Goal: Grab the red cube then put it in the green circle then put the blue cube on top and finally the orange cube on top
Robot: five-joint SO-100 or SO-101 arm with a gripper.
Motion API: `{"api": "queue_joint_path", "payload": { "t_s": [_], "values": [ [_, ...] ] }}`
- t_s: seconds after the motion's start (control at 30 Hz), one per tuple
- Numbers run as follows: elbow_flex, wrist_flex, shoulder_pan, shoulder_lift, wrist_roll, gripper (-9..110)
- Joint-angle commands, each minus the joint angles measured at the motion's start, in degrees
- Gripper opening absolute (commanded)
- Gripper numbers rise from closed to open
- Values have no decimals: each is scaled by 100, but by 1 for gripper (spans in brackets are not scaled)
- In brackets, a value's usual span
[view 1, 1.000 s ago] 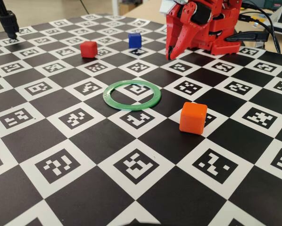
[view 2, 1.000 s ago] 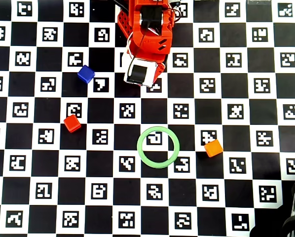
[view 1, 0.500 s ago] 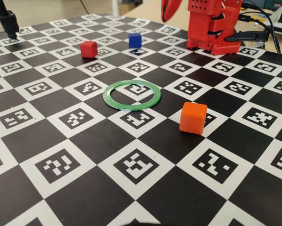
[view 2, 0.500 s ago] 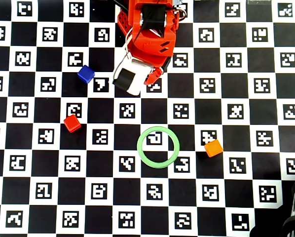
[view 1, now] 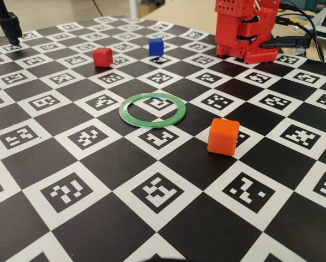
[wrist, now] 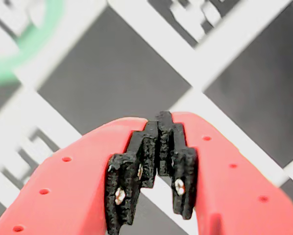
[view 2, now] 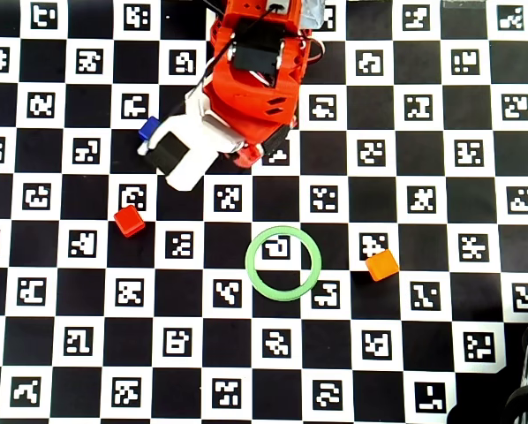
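The red cube [view 1: 102, 57] [view 2: 129, 221] sits at the far left of the board. The blue cube [view 1: 155, 46] is behind it to the right; from overhead it [view 2: 147, 130] is partly hidden by the arm's white camera mount. The green circle [view 1: 123, 112] [view 2: 250, 263] lies flat mid-board with nothing inside it, and its blurred edge [wrist: 19, 49] shows at the wrist view's top left. The orange cube [view 1: 223, 137] [view 2: 381, 264] sits right of the ring. My gripper [wrist: 158, 120] is shut and empty, its black pads touching, above bare board squares. The red arm [view 1: 245, 30] [view 2: 255, 79] is folded at the back.
The checkerboard of black squares and marker tiles [view 1: 65, 191] covers most of the table. A black stand [view 1: 9, 24] rises at the far left corner. Cables [view 1: 299, 27] lie behind the arm base.
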Motion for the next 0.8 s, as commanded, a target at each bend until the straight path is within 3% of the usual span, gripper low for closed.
{"api": "queue_joint_path", "payload": {
  "t_s": [0.0, 0.4, 0.77],
  "values": [
    [-896, 545, 325, -185, 193, -6],
    [-1354, 527, 1292, -1116, 185, -5],
    [-1898, 334, 1811, -1846, 1046, -3]
  ]
}}
